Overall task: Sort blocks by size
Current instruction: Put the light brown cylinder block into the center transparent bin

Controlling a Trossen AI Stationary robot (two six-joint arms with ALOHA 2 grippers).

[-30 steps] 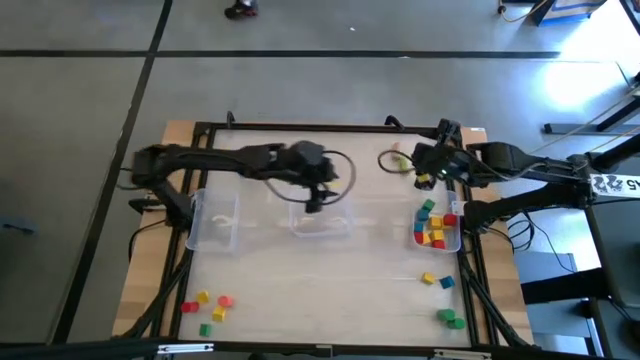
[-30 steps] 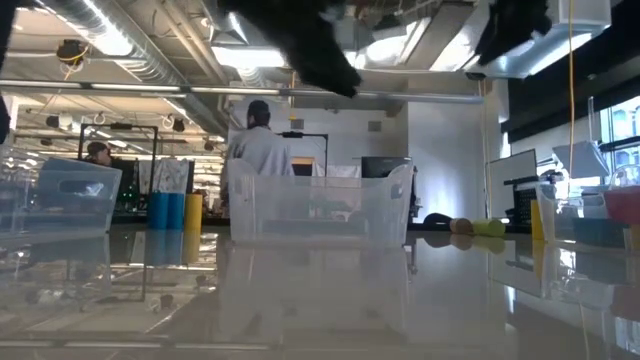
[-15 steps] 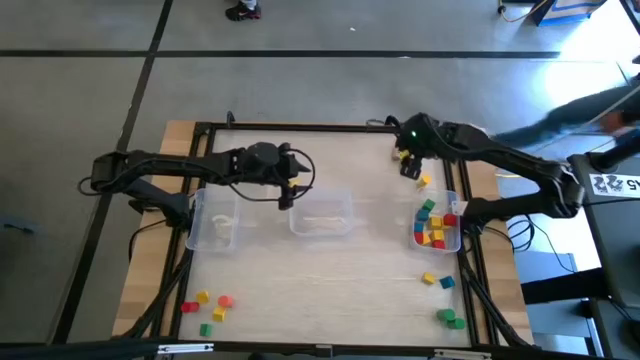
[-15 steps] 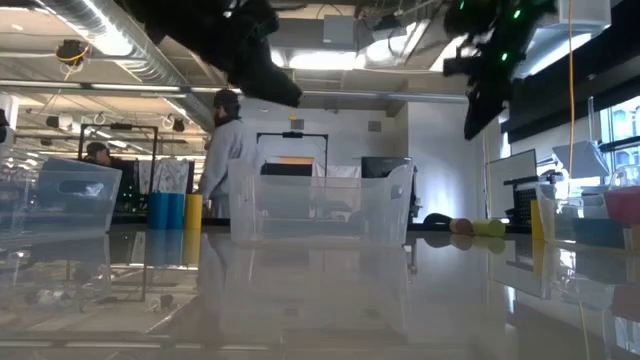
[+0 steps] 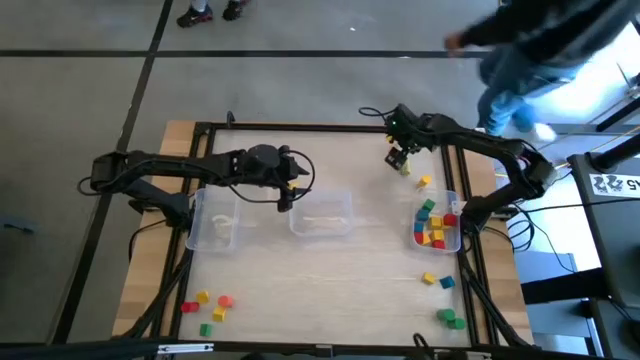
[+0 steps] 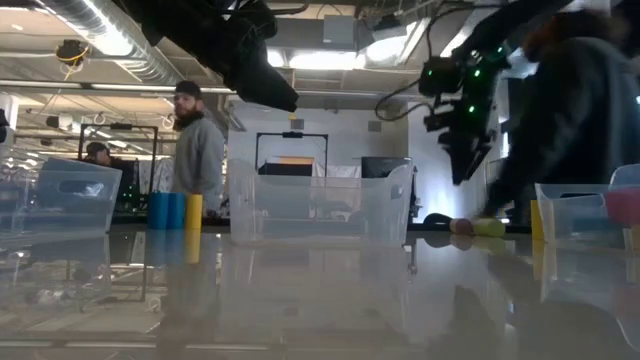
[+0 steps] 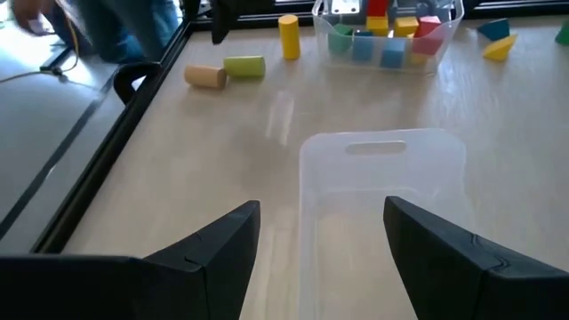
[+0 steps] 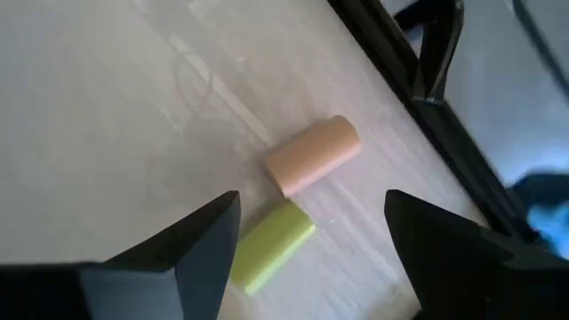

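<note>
With its two dark fingers spread wide and nothing between them, the right end effector [image 8: 307, 240] hangs above the far right part of the pale wooden counter [image 5: 330, 260], and straight ahead of its gap lie two short wooden cylinders on their sides: a tan cylinder [image 8: 312, 156] and a lime-green cylinder [image 8: 272, 245], near each other but apart. Their long axes run roughly parallel, each slanting across the line between the fingers, so a wrist turn is probably needed before either can be pinched across its round body. In the overhead view this end effector [image 5: 399, 158] sits over that pair, close to the counter's black frame [image 5: 300, 128], and it is clearly the nearer arm. Farther along stands an upright yellow cylinder [image 5: 424, 181], then the clear plastic bin of mixed coloured blocks [image 5: 437, 226]. The left end effector [image 7: 322, 240], also spread and empty, waits over the empty clear middle bin [image 7: 382, 178], well apart from the cylinders.
</note>
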